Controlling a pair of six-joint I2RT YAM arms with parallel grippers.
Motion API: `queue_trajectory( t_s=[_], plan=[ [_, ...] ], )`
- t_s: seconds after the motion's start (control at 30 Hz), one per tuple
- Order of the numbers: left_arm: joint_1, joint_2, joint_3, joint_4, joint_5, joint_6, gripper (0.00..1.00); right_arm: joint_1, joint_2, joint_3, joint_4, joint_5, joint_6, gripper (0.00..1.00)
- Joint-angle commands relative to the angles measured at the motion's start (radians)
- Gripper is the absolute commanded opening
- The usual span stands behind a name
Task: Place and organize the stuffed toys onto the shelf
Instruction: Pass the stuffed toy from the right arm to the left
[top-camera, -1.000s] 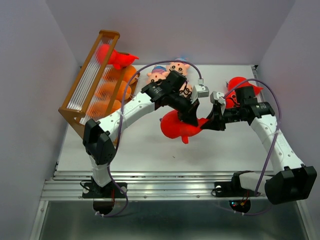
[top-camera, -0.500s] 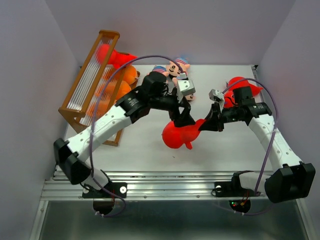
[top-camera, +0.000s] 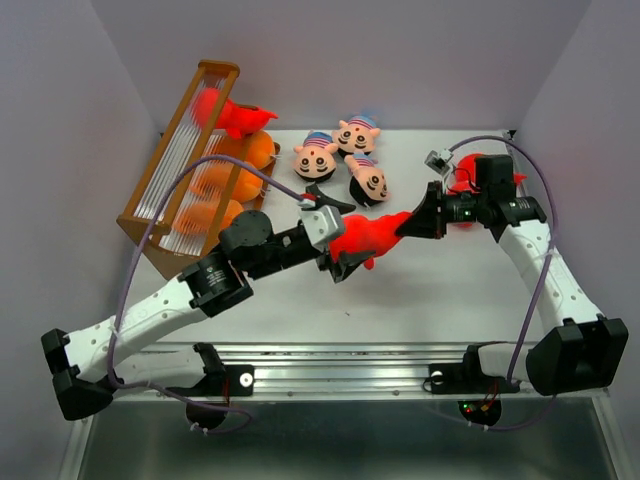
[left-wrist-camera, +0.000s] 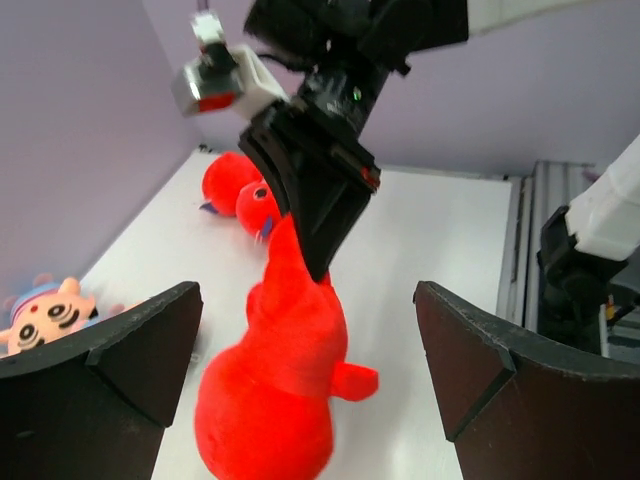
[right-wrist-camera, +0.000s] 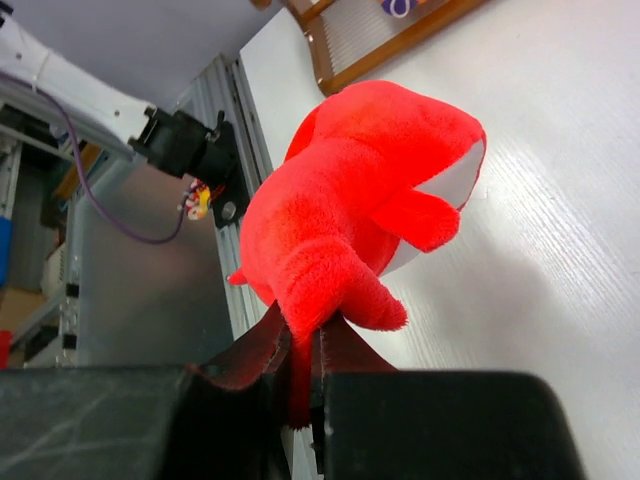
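White bench (top-camera: 300, 310) under lilac walls; the shelf (top-camera: 180, 150) at ten o'clock already carries orange toys (top-camera: 235, 170) and one red toy (top-camera: 215, 108). Doll heads (top-camera: 316, 157) at twelve and two more red toys (top-camera: 470, 172) at two wait unshelved. Centre: right gripper (top-camera: 408, 225) pinches a fourth red toy (top-camera: 365, 235) by its tail, left gripper (left-wrist-camera: 305, 320) wide open above it

Left gripper (top-camera: 340, 240) spreads its fingers wide; right gripper (top-camera: 408, 227), perhaps angled slightly downward, is pinched shut.
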Motion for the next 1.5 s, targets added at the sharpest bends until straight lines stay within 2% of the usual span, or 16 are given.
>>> queue_trajectory(
  t_s=[0.0,0.03,0.07,0.2,0.63,1.07,1.47],
  plan=[
    [-0.085,0.026,-0.037,0.069,-0.265,0.108,0.97,-0.017,0.02,0.08,0.2,0.068,0.309,0.0],
    [-0.102,0.033,-0.04,0.069,-0.352,0.128,0.96,-0.017,0.025,0.082,0.223,0.08,0.349,0.0],
    [-0.131,0.051,-0.041,0.072,-0.388,0.164,0.95,-0.017,0.028,0.083,0.263,0.1,0.422,0.0],
    [-0.177,0.106,-0.035,0.087,-0.508,0.237,0.93,-0.017,0.04,0.111,0.314,0.131,0.547,0.0],
    [-0.154,0.237,-0.054,0.213,-0.582,0.326,0.94,-0.017,0.042,0.117,0.381,0.072,0.725,0.0],
    [-0.065,0.28,-0.043,0.244,-0.5,0.317,0.86,-0.017,0.017,0.087,0.465,0.017,0.799,0.0],
    [0.044,0.304,-0.006,0.244,-0.286,0.268,0.74,-0.017,0.0,0.016,0.613,-0.012,0.901,0.0]
  ],
)
